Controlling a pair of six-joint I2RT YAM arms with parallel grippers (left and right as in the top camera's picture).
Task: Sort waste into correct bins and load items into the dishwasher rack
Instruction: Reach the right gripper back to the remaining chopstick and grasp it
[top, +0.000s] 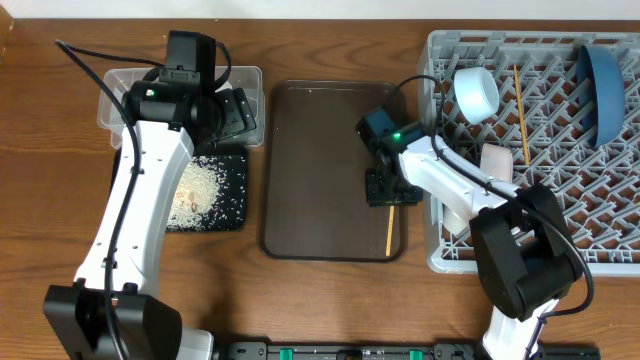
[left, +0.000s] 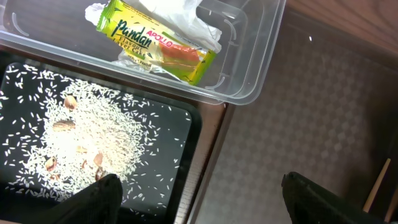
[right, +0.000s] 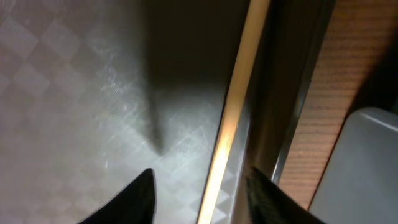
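The clear tub (top: 245, 80) holds the yellow-green wrapper (left: 155, 43) and the white napkin (left: 186, 15). The black tray (top: 232, 200) below it carries loose rice (left: 87, 134). My left gripper (left: 202, 202) is open and empty over the seam between the black tray and the brown tray. One chopstick (top: 390, 232) lies on the brown tray's right side. My right gripper (right: 205, 199) is open with its fingers on either side of that chopstick (right: 233, 118). The grey rack (top: 560, 225) holds the dark blue dish (top: 603, 90), a pale bowl (top: 476, 93), a second chopstick (top: 521, 115) and a small pale cup (top: 498, 160).
The brown serving tray (top: 320, 170) lies between the bins and the rack. The rack's left wall stands close to my right arm. Bare wooden table shows at the front and far left.
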